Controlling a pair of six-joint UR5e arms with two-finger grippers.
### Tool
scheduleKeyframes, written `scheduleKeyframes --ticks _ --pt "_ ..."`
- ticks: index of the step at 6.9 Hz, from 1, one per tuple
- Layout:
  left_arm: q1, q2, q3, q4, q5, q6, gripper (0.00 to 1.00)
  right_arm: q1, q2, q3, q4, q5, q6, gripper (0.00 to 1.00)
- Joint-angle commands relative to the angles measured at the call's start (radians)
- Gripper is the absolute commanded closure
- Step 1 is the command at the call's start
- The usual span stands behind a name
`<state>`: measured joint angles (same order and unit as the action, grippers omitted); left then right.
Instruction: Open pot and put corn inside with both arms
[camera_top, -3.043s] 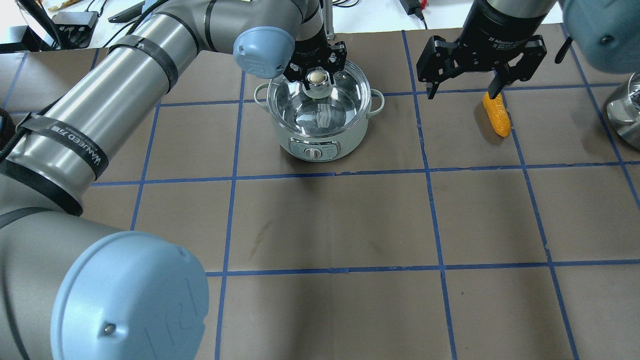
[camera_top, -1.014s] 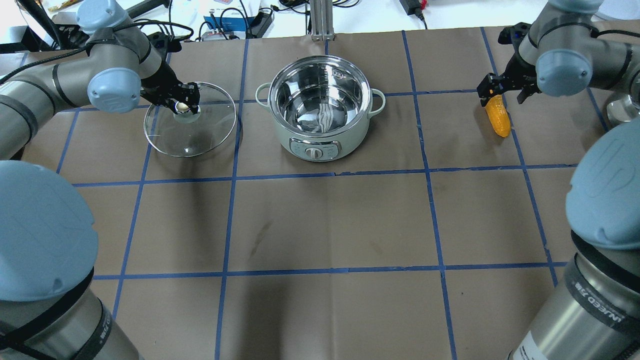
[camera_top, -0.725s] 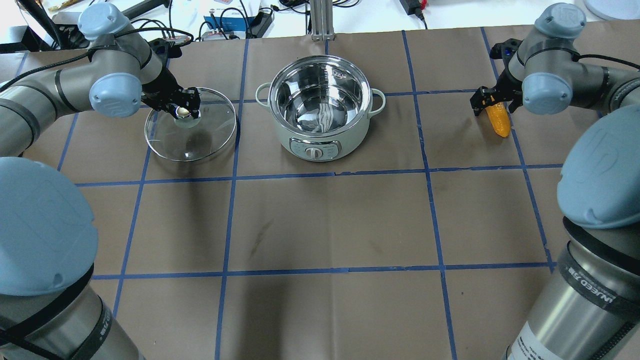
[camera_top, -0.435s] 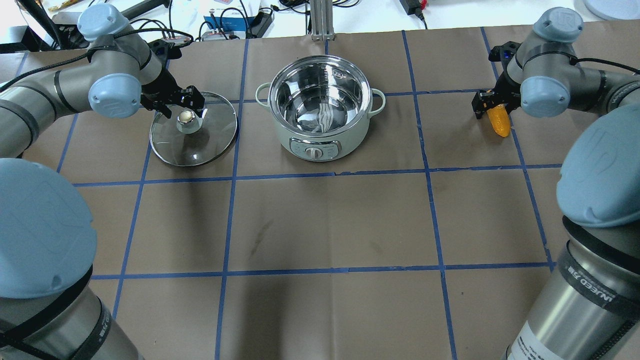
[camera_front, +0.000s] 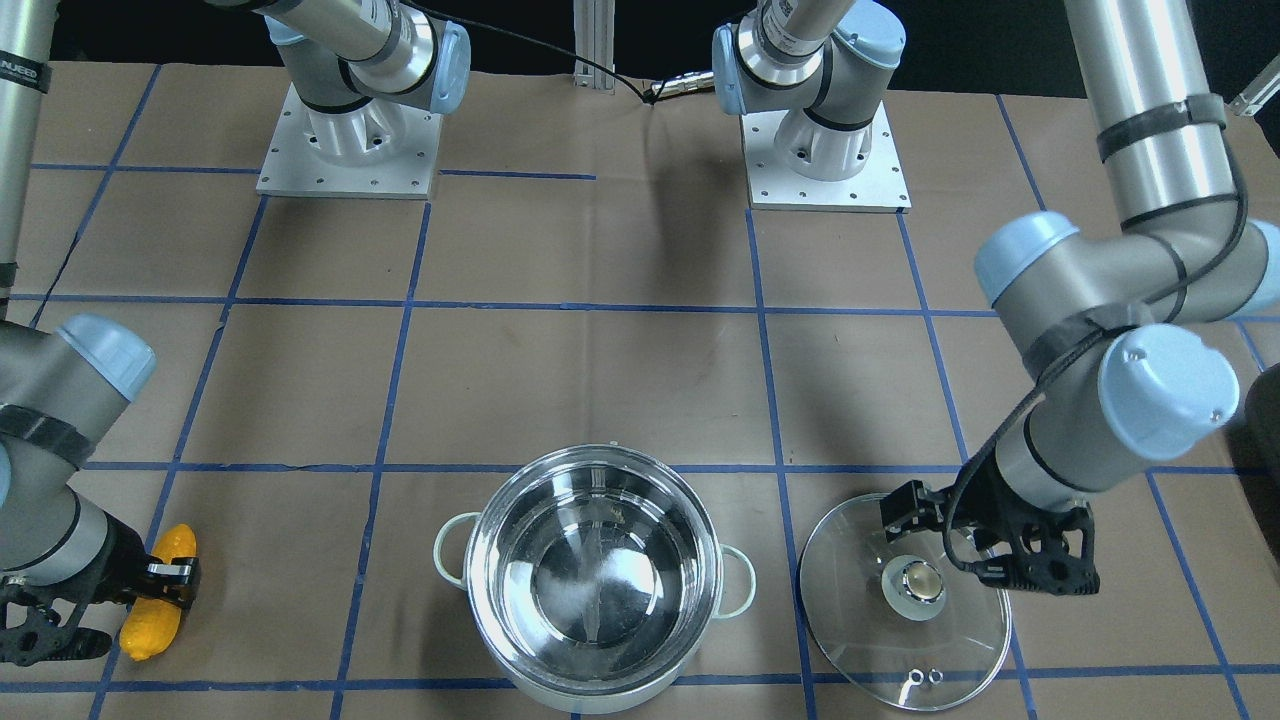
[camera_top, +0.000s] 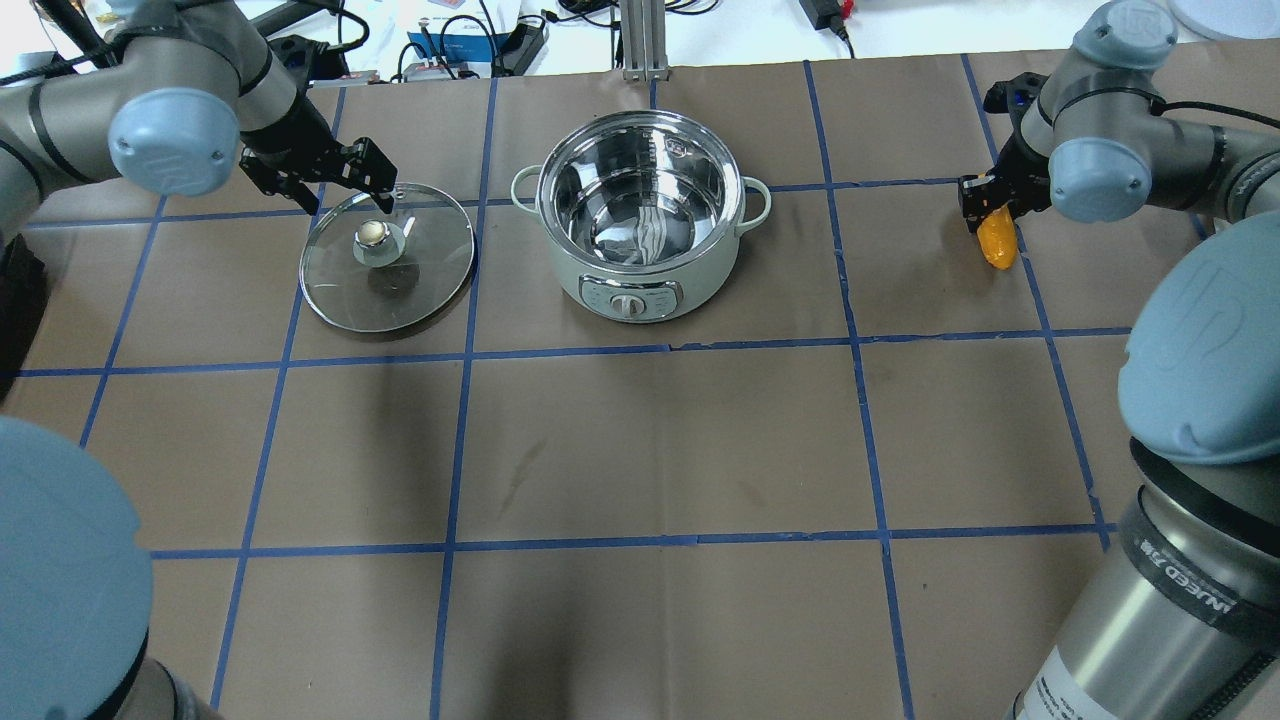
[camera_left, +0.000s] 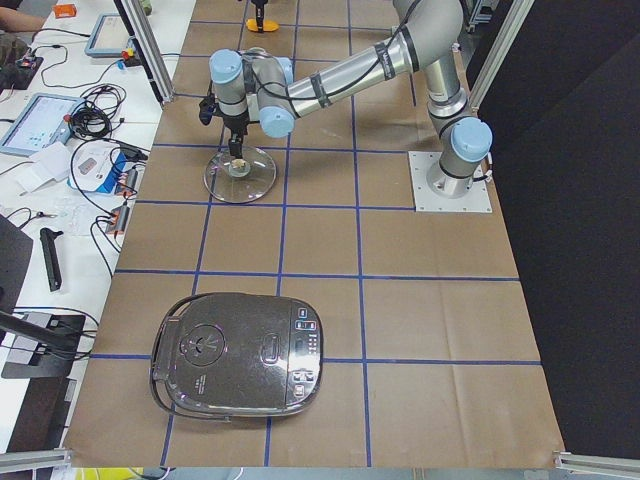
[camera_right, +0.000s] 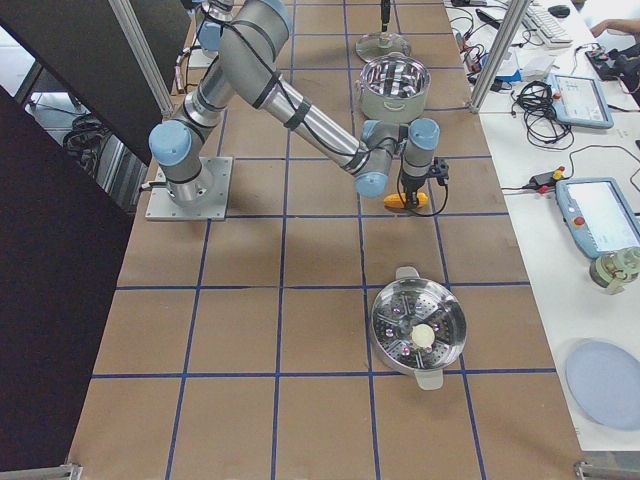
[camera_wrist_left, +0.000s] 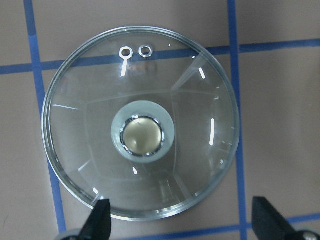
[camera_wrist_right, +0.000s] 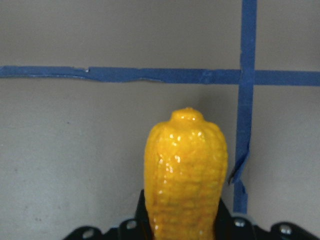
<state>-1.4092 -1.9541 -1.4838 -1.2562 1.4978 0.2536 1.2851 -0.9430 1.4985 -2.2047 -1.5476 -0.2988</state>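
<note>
On the brown gridded table (camera_front: 600, 380), seen from the operators' side, the pot (camera_front: 595, 580) stands uncovered and empty, with the glass lid (camera_front: 860, 625) lying flat just beside it. The left gripper (camera_front: 985, 545) hovers over the lid, jaws spread and touching nothing. The right gripper (camera_front: 100, 605) pinches the corn (camera_front: 148, 628), which lies on the table well apart from the pot.

From overhead, the left gripper's (camera_top: 315, 185) spread jaws hang above the lid's far rim, and the right gripper (camera_top: 985, 200) clamps the corn around its middle.

The left wrist camera looks down on the lid's knob (camera_wrist_left: 142, 135), with two wide-apart fingertips (camera_wrist_left: 100, 222) clear of it.

The right wrist camera shows the corn (camera_wrist_right: 185, 170) gripped around its middle, tip pointing away.
</note>
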Motion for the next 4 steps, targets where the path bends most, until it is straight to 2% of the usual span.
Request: scheduleKeyframes --ticks 1,2,3,4 --pt "-0.068 0.221 0.007 -0.251 0.002 -0.010 0.00 0.072 -0.118 -0.088 0.193 0.010 0.132 0.91" --pt "-0.101 0.281 0.008 -0.317 -0.001 -0.014 0.00 0.165 -0.131 -0.178 0.295 0.006 0.198 0.91" --pt "-0.134 0.285 0.010 -0.325 0.001 -0.014 0.00 0.260 -0.126 -0.269 0.366 0.010 0.348 0.91" --pt "-0.145 0.290 -0.006 -0.324 0.001 -0.014 0.00 0.386 -0.108 -0.305 0.358 0.012 0.477 0.91"
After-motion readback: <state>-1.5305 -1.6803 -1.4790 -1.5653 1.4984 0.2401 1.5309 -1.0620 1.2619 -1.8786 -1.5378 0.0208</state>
